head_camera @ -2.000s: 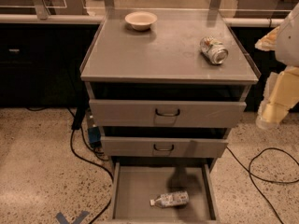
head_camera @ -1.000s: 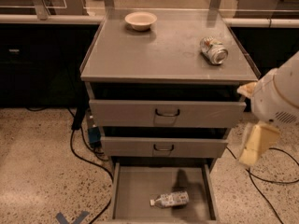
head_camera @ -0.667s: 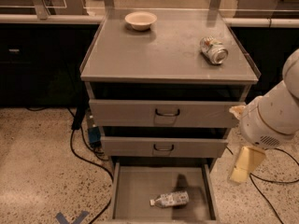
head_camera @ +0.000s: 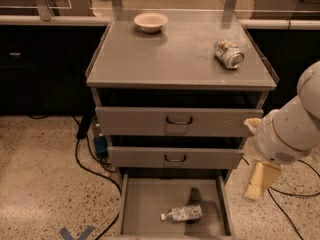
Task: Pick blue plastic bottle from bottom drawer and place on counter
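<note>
The blue plastic bottle lies on its side on the floor of the open bottom drawer, cap pointing left, near the drawer's front middle. The counter is the grey top of the drawer cabinet. My gripper hangs at the end of the white arm, to the right of the cabinet. It is outside the bottom drawer's right wall, above and to the right of the bottle, and holds nothing that I can see.
A crushed silver can lies at the counter's right. A pale bowl stands at its back. Two upper drawers with dark handles are slightly open. Cables trail on the speckled floor on both sides of the cabinet.
My arm has come down along the cabinet's right side, from counter height to the level of the lower drawers, and moved left a little. The bottle has not moved.
</note>
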